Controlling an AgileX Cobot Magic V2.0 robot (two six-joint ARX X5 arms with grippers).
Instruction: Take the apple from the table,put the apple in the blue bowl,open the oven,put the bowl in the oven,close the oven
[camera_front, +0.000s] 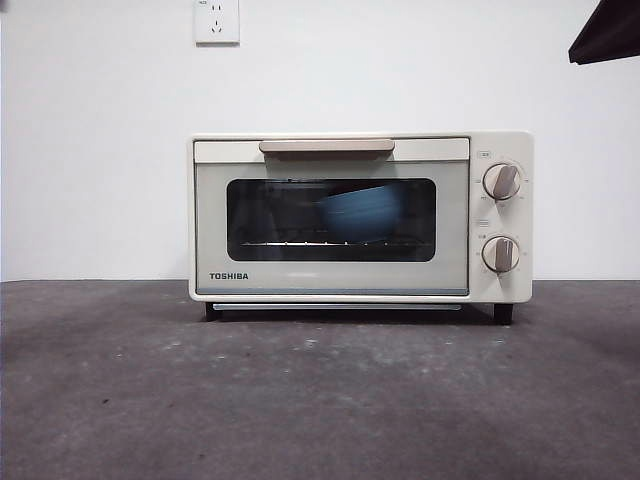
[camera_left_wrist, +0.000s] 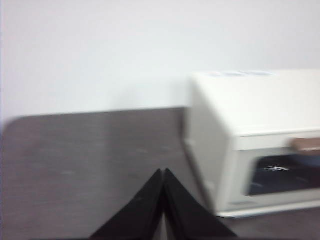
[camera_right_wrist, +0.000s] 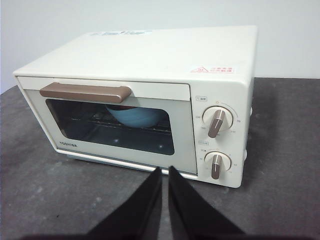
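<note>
Oven (camera_front: 360, 218) sits mid-frame on our grey surface (camera_front: 300, 400), door looking fully shut, blue bowl (camera_front: 362, 212) on the rack behind the glass. Apple can't be seen from here, presumably inside the bowl. Both our pincers are free: left pincer (camera_left_wrist: 163, 172) together, right pincer (camera_right_wrist: 165, 170) nearly together, gripping nothing. Best move now, we'd say: keep clear of the handle (camera_right_wrist: 85, 93).

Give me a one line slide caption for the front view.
Closed oven on the table with the blue bowl on its rack behind the glass door, one arm's black tip at the top corner.
</note>
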